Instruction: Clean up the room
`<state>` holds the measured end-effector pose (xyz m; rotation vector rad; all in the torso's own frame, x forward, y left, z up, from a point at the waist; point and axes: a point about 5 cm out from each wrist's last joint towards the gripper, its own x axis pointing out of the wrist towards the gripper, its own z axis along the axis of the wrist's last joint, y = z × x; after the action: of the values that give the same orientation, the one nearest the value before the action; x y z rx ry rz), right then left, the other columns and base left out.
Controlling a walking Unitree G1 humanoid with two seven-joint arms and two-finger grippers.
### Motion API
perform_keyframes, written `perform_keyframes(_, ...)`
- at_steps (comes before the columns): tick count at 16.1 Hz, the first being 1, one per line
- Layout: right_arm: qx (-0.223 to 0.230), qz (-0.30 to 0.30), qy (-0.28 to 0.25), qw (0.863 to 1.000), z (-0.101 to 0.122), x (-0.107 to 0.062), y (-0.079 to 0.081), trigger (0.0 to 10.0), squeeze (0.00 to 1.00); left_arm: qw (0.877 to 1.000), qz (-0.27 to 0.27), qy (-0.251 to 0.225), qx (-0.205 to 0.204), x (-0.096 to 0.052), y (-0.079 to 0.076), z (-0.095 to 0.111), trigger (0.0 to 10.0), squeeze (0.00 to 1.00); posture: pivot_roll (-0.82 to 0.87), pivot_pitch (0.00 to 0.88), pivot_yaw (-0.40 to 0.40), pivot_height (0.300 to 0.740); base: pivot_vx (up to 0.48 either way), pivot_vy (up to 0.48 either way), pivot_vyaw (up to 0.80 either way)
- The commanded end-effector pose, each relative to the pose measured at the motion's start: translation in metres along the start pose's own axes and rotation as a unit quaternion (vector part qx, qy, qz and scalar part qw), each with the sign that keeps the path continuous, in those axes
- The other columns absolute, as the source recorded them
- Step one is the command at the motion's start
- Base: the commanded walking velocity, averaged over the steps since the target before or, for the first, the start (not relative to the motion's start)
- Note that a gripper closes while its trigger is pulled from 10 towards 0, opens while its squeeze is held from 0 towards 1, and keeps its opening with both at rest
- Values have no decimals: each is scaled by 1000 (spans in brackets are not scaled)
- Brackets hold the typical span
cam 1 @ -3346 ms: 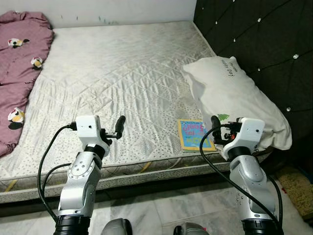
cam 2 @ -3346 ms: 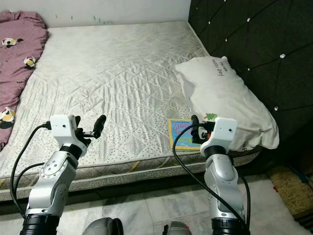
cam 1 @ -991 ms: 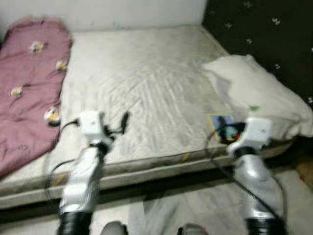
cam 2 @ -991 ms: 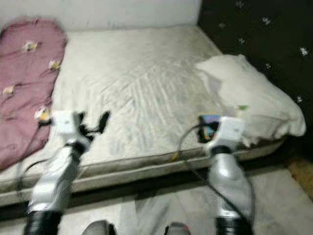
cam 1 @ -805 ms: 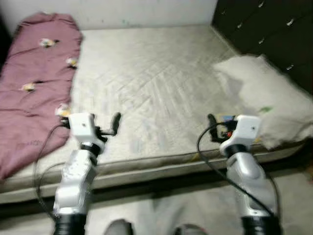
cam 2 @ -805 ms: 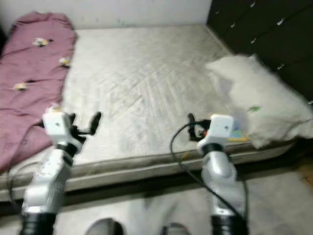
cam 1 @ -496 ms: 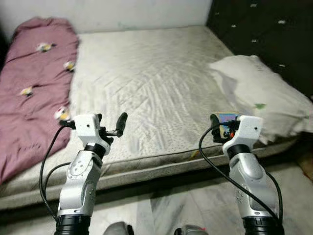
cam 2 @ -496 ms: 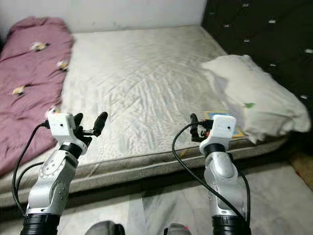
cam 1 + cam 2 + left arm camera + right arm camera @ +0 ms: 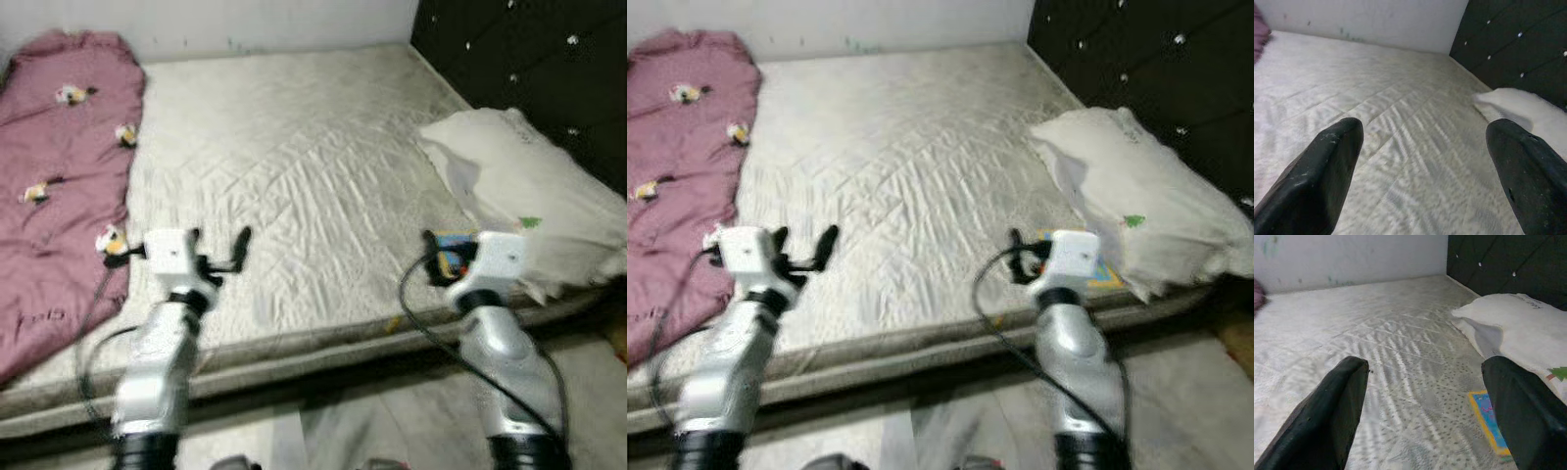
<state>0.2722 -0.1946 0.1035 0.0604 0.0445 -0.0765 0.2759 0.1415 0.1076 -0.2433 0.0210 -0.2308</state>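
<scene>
- Two grippers are raised over the near edge of a bed: the left gripper (image 9: 217,250) toward the blanket side, the right gripper (image 9: 1016,257) toward the pillow side. Both have their black fingers spread wide and hold nothing.
- One small picture book (image 9: 1489,421) lies flat on the mattress (image 9: 294,166) near its front edge, just beside the pillow's near end. Its cover is bright blue with a yellow border and some red lettering, too blurred to read.
- From the head views the book is largely hidden behind the right wrist; the right wrist view shows it partly covered by a finger (image 9: 1520,406).
- The mattress is pale grey-white, quilted in a diamond pattern, with fine speckles toward the front and soft wrinkles across the middle.
- A white pillow (image 9: 1146,201) lies along the robot's right side of the bed, plump and crumpled, with a small green mark on its cover and dark writing near the far end, not legible.
- A mauve blanket (image 9: 54,186) is bunched along the robot's left side, soft and lumpy, printed with small yellow-and-white figures whose shape cannot be made out.
- Behind the pillow stands a dark tufted headboard (image 9: 1156,59) studded with shiny buttons.
- The arms are silver with black cables looping from the wrists; both head views are slightly blurred, especially the arms.
- Pale tiled floor (image 9: 392,441) shows before the bed.
</scene>
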Motion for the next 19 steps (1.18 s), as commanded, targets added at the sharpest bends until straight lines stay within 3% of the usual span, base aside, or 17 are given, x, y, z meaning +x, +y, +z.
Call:
perform_keyframes(1, 3, 9, -1, 1000, 1, 2, 6, 10000, 0, 1000, 6, 0, 7, -3, 7, 2, 10000, 0, -55, 35, -8, 740, 431, 0, 0)
perform_keyframes(5, 3, 9, 0, 1000, 0, 3, 7, 10000, 0, 1000, 12, 5, 11, -3, 9, 1, 10000, 0, -53, 33, -4, 740, 401, 0, 0)
perform_keyframes(7, 5, 4, 2, 1000, -1, 2, 4, 10000, 0, 998, 44, 22, 28, -1, 13, -3, 10000, 0, -53, 33, -8, 740, 0, 0, 0)
perform_keyframes(10, 5, 3, 3, 1000, -2, 1, 4, 10000, 0, 999, 37, 21, 7, -2, 13, -3, 10000, 0, -55, 35, -2, 740, 0, 426, 0)
perform_keyframes(19, -1, 24, -15, 1000, 7, 9, 12, 10000, 0, 999, 45, 12, 6, 3, 16, 1, 10000, 0, -64, 54, 11, 740, 0, 480, 0)
